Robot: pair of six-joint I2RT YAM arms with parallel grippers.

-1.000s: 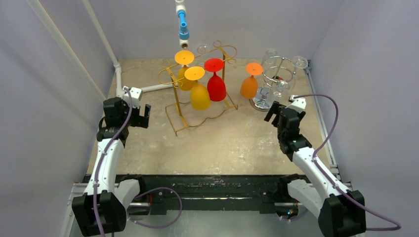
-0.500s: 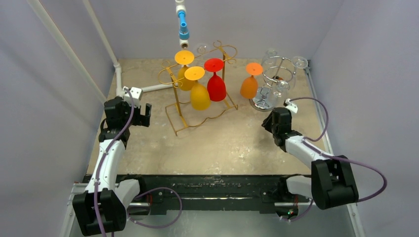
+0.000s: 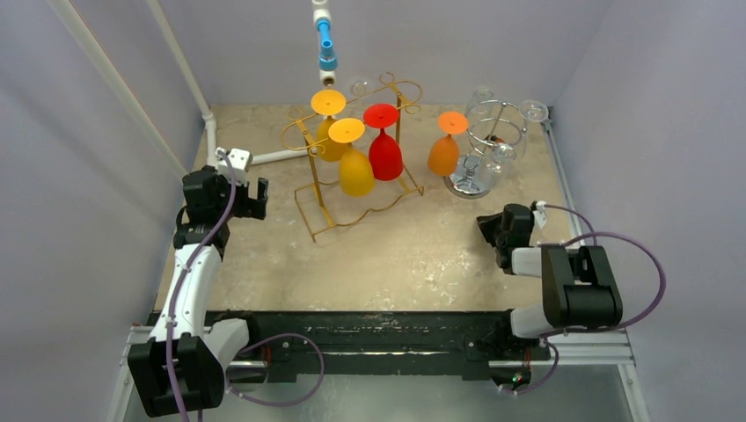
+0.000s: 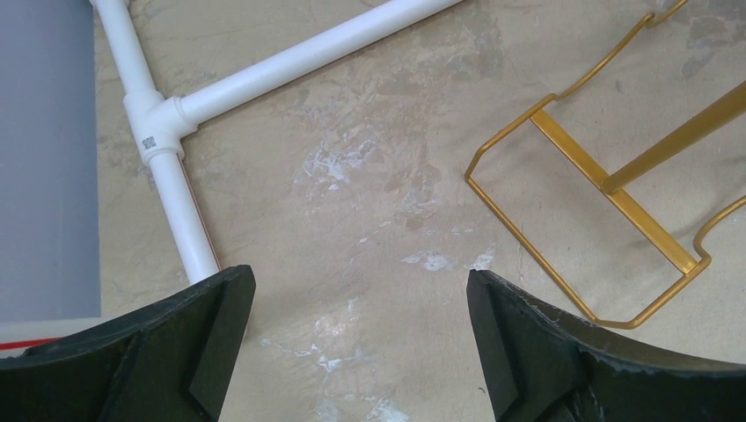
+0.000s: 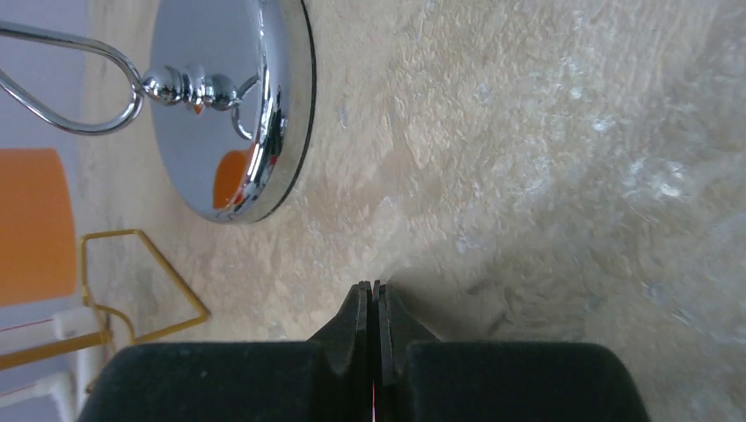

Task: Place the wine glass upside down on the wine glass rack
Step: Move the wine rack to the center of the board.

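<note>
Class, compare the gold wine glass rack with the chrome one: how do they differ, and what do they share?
The gold rack stands on an open, angular wire frame; the chrome rack on a solid, round, mirror-like base. The gold rack carries a red glass and yellow glasses upside down; the chrome rack carries clear glasses. Both are metal stands for glasses.
</note>
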